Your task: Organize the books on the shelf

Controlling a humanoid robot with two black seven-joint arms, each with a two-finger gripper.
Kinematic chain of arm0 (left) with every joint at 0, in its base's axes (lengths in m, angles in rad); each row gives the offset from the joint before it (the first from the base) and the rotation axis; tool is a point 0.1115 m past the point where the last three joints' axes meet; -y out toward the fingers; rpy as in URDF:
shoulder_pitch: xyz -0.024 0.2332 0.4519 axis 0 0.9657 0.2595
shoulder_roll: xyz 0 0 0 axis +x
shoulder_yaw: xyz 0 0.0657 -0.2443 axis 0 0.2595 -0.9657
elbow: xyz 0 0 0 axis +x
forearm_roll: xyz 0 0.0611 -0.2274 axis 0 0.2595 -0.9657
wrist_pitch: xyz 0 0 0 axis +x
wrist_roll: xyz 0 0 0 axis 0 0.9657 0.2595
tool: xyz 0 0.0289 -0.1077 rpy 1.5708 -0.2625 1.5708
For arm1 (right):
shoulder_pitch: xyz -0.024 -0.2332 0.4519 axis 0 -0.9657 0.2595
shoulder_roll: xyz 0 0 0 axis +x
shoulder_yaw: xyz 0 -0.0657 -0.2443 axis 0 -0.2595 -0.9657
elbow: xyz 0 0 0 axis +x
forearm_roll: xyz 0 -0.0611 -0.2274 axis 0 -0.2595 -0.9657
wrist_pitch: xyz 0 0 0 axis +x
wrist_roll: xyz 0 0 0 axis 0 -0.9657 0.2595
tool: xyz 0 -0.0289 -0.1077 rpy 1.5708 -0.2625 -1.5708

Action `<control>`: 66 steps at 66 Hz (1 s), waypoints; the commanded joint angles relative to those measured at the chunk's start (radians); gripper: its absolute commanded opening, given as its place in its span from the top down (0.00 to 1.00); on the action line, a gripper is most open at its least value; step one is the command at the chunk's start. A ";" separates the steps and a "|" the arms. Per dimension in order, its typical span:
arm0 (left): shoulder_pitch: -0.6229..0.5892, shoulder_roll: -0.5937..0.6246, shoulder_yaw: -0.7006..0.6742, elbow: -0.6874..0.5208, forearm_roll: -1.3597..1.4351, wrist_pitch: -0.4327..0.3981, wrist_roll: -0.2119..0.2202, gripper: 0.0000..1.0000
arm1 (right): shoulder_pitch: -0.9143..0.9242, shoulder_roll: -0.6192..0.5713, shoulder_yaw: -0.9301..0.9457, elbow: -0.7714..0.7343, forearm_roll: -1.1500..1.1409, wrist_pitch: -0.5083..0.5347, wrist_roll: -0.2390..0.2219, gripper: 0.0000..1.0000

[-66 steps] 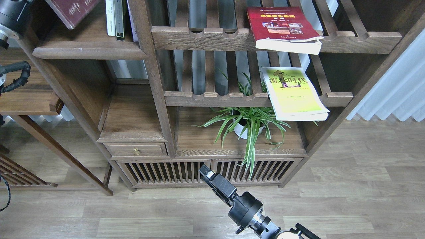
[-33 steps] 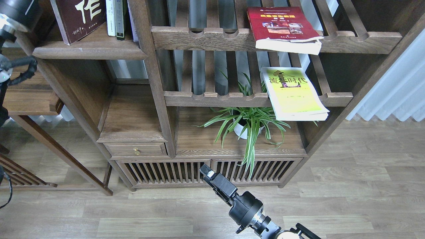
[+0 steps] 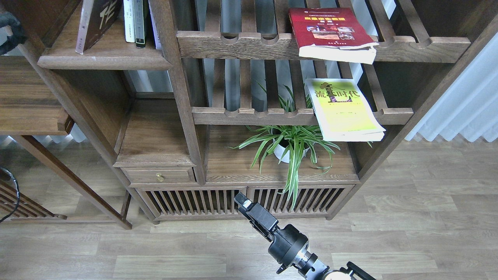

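Maroon book stands on the solid plank shelf at top left, tilted, its top cut off by the frame edge, leaning just left of the thin upright volumes. Red book lies flat on the upper slatted rack, overhanging the front rail. Yellow-green book lies flat on the lower slatted rack, also jutting past the rail, above the potted plant.

Left gripper out of sight; only a dark bit of arm at the far left edge. Right gripper low in front of the cabinet, seen end-on, fingers impossible to tell apart, so wide or narrow cannot be told; nothing held, as far as can be seen.

Likely step: stand the maroon book straight against the thin volumes, then fetch the two flat ones. Best done by pushing low near the spine and gripping each overhanging edge squarely to avoid tipping it off the rail.
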 commanded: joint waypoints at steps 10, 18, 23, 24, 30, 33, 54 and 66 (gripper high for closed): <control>0.074 0.013 -0.052 -0.064 -0.061 -0.001 0.001 0.48 | 0.016 0.000 0.112 0.110 0.066 0.000 0.007 0.06; 0.097 0.011 -0.051 -0.113 -0.141 -0.001 0.001 0.48 | 0.014 0.000 0.118 0.121 0.069 0.000 0.008 0.06; 0.132 0.007 -0.045 -0.153 -0.188 -0.001 0.000 0.48 | 0.013 0.000 0.129 0.121 0.076 0.000 0.010 0.06; 0.136 0.007 -0.045 -0.157 -0.193 -0.001 0.000 0.48 | 0.013 0.000 0.130 0.121 0.077 0.000 0.010 0.06; 0.170 -0.019 -0.043 -0.186 -0.213 -0.001 0.000 0.48 | 0.011 0.000 0.141 0.121 0.083 0.000 0.016 0.06; 0.186 -0.038 -0.043 -0.199 -0.213 -0.001 0.001 0.48 | 0.011 0.000 0.146 0.121 0.084 0.000 0.022 0.06; 0.406 -0.220 0.041 -0.334 -0.207 -0.001 0.021 0.49 | 0.016 0.000 0.150 0.113 0.123 0.000 0.053 0.06; 0.451 -0.298 0.141 -0.334 -0.205 -0.001 0.023 0.49 | 0.016 0.000 0.175 0.087 0.129 0.000 0.053 0.06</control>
